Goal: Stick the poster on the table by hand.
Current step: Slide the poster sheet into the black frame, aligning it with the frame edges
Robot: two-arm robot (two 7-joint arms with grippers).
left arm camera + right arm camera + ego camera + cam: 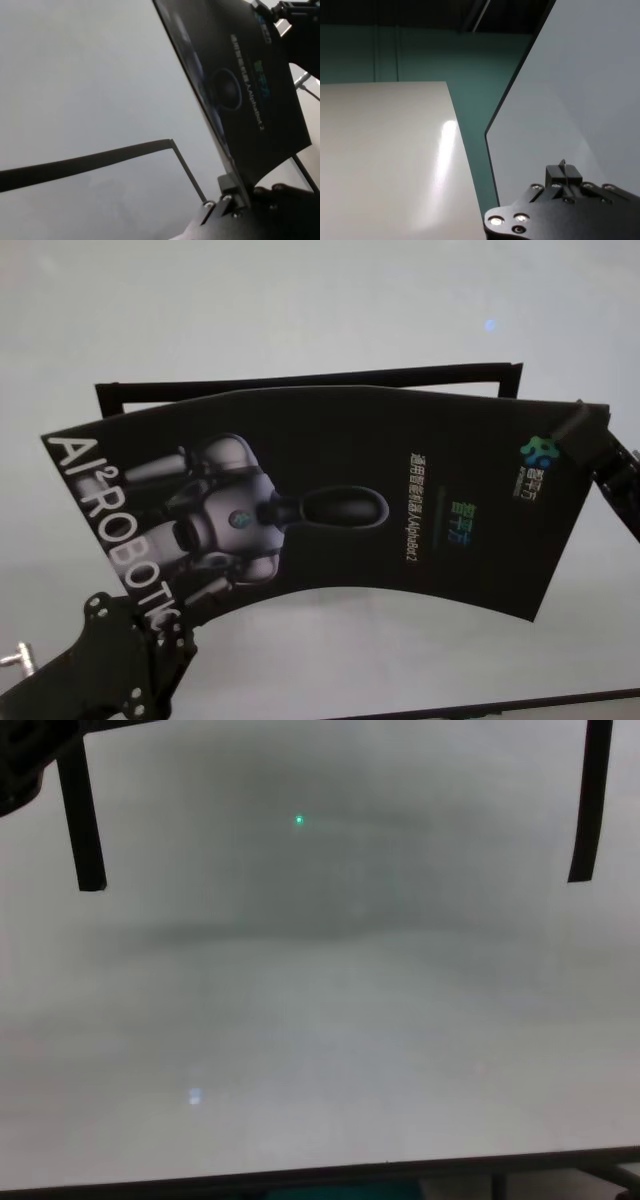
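Note:
The poster (pixel 330 500), a black glossy sheet with a white-grey robot picture and big white letters, hangs bowed above the table (pixel 300 300). My left gripper (pixel 160 625) is shut on its near left edge; the left wrist view shows the jaws (pixel 227 196) clamped on the poster's edge (pixel 250 75). My right gripper (pixel 588 440) is shut on the far right corner. In the right wrist view it (pixel 563 175) grips a pale sheet (pixel 580 100), apparently the poster's back.
Narrow black strips (pixel 300 378) lie on the table under the poster, like a frame; they also show in the left wrist view (pixel 90 161) and the chest view (pixel 82 820) (pixel 590 800). The table's near edge (pixel 320 1175) is dark. A teal floor (pixel 470 100) lies beyond.

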